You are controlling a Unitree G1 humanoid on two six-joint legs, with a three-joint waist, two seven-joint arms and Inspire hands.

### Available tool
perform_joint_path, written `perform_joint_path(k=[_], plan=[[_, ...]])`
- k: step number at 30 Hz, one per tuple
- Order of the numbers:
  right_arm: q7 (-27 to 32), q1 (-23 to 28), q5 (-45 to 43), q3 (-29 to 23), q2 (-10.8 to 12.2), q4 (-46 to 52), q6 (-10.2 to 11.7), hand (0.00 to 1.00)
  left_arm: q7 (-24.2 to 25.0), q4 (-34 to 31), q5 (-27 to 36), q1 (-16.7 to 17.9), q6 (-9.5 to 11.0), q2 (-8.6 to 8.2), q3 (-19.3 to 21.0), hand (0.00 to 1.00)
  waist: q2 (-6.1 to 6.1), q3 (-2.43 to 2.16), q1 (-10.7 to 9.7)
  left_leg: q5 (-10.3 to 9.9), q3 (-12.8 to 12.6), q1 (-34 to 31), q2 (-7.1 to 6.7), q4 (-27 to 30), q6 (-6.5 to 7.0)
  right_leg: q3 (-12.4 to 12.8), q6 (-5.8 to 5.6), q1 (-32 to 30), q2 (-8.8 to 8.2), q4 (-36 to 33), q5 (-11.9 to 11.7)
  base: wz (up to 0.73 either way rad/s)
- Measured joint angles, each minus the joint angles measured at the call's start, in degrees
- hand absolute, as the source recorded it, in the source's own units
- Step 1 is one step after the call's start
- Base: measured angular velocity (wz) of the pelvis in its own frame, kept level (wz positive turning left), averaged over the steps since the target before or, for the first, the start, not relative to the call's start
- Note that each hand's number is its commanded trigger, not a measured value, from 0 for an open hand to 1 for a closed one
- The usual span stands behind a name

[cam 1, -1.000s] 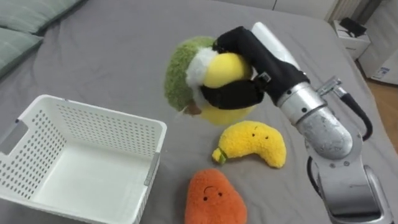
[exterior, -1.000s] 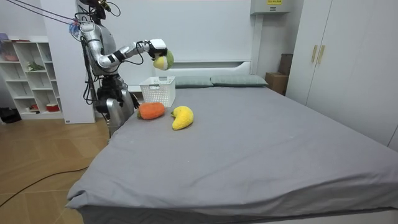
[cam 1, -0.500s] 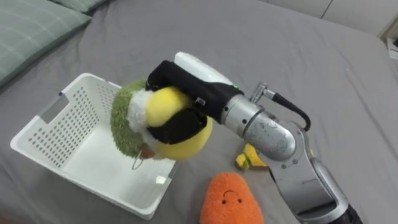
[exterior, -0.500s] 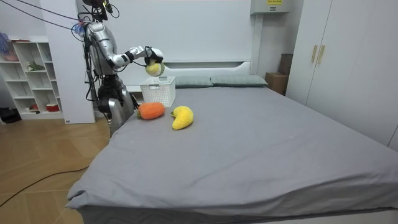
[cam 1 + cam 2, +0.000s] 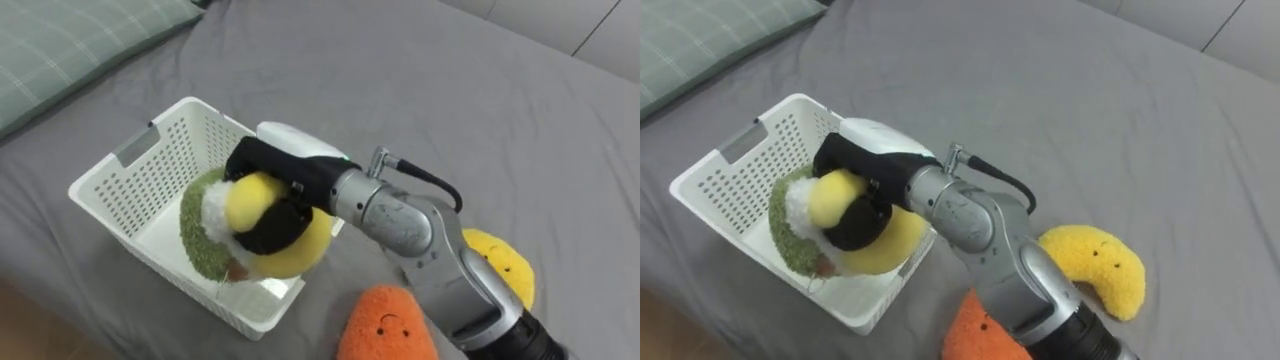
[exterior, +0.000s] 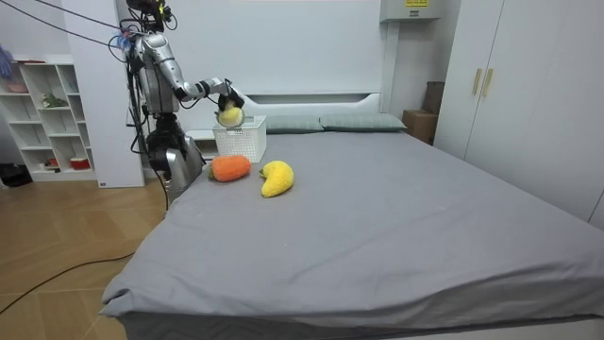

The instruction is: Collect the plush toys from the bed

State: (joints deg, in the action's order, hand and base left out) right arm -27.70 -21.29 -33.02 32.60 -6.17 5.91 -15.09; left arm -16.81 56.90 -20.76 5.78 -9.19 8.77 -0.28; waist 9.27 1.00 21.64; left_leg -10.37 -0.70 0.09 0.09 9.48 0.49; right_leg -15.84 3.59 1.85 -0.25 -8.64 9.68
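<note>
Green-yellow plush (image 5: 305, 245) gripped by R hand (image 5: 285, 170) over white basket (image 5: 125, 185) | room view: robot at bed (image 6: 377, 217) corner

Nothing readable anywhere: no word, no number, no brand. High up at the far wall in the room view, on the white wall cabinet (image 6: 404, 11), a small yellow label (image 6: 415, 3), too small to read. On the orange plush toy (image 5: 385, 325) merely a stitched face, no letters.
</note>
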Motion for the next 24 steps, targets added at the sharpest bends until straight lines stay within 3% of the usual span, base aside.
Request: perform_joint_path(k=[6,10,17,24], plan=[[0.43,-0.32,-3.67,-0.04,0.02,-4.58,-1.09,0.0,0.11,1.45,-0.13,0.0,-1.26,-0.02,0.08,0.0,-0.13,0.11,1.16,0.01,0.42,-0.64,-0.09,0.09,0.03,-0.42,-0.01,-0.27,-0.09,-0.1,-0.02,0.03],[1.44,-1.81,-3.57,-0.11,0.34,-9.01,-0.86,0.0,0.25,2.89,-0.14,0.02,-1.24,-0.08,0.22,0.0,-0.4,0.63,0.99,0.14,1.46,-0.73,-0.74,0.25,0.22,-1.81,-0.13,0.1,-0.42,-0.02,0.03,0.14],[3.52,-2.26,-3.15,-0.18,-0.28,-12.73,0.15,0.0,0.9,2.79,-0.14,0.03,-1.26,0.09,1.2,0.0,-0.5,0.69,0.63,0.32,1.71,-1.48,-0.77,0.27,0.54,-2.2,-0.54,-0.23,-0.82,-0.02,-0.12,0.04],[8.4,-2.24,-3.14,-2.39,-1.5,-12.7,0.28,0.0,0.92,2.24,-0.18,0.02,-1.54,0.04,1.25,0.0,-1.52,0.66,-0.79,0.42,1.59,-1.47,-0.91,0.61,0.76,-2.02,-0.86,-0.3,-0.97,-0.06,-0.38,0.0]])
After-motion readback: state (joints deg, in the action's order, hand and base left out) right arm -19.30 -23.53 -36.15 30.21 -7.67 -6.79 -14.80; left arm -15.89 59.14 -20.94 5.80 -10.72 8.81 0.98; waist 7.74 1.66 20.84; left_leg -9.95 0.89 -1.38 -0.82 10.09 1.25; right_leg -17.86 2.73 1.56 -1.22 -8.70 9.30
